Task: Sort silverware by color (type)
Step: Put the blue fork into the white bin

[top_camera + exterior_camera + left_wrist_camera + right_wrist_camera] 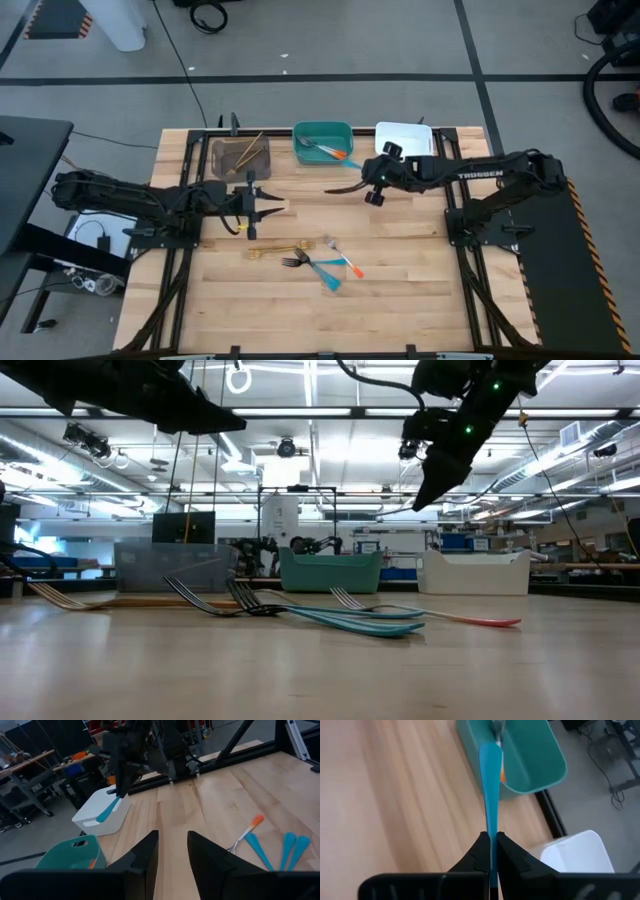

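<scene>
Right gripper (491, 851) pinching blue-handled utensil (490, 780) above the table's upper centre, left gripper (172, 851) spread and empty, teal bin (322, 133) holding silverware, gold, dark and blue-handled pieces (322, 268) scattered lower centre

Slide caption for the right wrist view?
Right gripper jaws shut on a blue-handled utensil, pointing toward the teal bin.

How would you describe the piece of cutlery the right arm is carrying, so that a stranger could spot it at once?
Find the teal bin at the table's far edge, between a grey bin and a white bin. Just in front of it, the right gripper is shut on a blue-handled utensil. Unlike the cutlery pile lying nearer on the table, it is held in the air.
</scene>
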Controlling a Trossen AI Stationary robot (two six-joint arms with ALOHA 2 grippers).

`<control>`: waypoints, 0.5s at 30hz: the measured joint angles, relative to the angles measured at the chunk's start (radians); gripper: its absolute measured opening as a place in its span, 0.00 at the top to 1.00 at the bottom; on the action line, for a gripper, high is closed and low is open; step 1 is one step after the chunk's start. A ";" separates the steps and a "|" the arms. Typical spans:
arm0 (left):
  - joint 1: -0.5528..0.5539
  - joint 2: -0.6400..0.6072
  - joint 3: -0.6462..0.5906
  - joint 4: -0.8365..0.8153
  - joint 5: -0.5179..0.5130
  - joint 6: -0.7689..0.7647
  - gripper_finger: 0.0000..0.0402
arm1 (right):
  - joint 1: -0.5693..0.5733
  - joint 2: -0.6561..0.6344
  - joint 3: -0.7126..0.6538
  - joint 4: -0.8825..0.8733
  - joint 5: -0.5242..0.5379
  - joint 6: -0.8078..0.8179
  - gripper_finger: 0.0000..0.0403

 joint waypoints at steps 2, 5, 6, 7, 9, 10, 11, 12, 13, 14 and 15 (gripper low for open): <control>0.000 0.000 0.000 0.000 0.000 0.000 0.72 | -0.024 0.000 0.000 0.000 0.000 -0.003 0.95; 0.000 0.000 0.000 0.000 0.000 0.001 0.72 | -0.061 -0.005 0.000 0.000 0.006 -0.001 0.95; 0.000 0.000 0.000 0.000 0.000 0.001 0.72 | -0.074 -0.005 0.000 -0.001 0.010 0.003 0.95; 0.000 0.000 0.000 0.000 0.000 0.001 0.72 | -0.087 -0.005 0.000 -0.004 0.011 0.004 0.95; 0.000 0.000 0.000 0.000 0.000 0.001 0.72 | -0.112 -0.005 0.000 -0.006 0.013 0.004 0.95; 0.000 0.000 0.000 0.000 0.000 0.001 0.72 | -0.124 -0.005 0.000 -0.008 0.015 0.005 0.95; 0.000 0.000 0.000 0.000 0.000 0.001 0.72 | -0.136 -0.005 0.000 -0.011 0.019 0.005 0.95; 0.000 0.000 0.000 0.000 0.000 0.001 0.72 | -0.147 -0.005 0.000 -0.013 0.023 0.005 0.95; 0.000 0.000 0.000 0.000 0.000 0.001 0.72 | -0.158 -0.005 0.000 -0.013 0.027 0.004 0.95; 0.000 0.000 0.000 -0.001 0.000 0.001 0.72 | -0.170 -0.005 0.000 -0.015 0.029 -0.002 0.95; 0.000 0.000 0.000 0.000 0.000 0.001 0.72 | -0.181 -0.005 0.000 -0.018 0.029 -0.009 0.95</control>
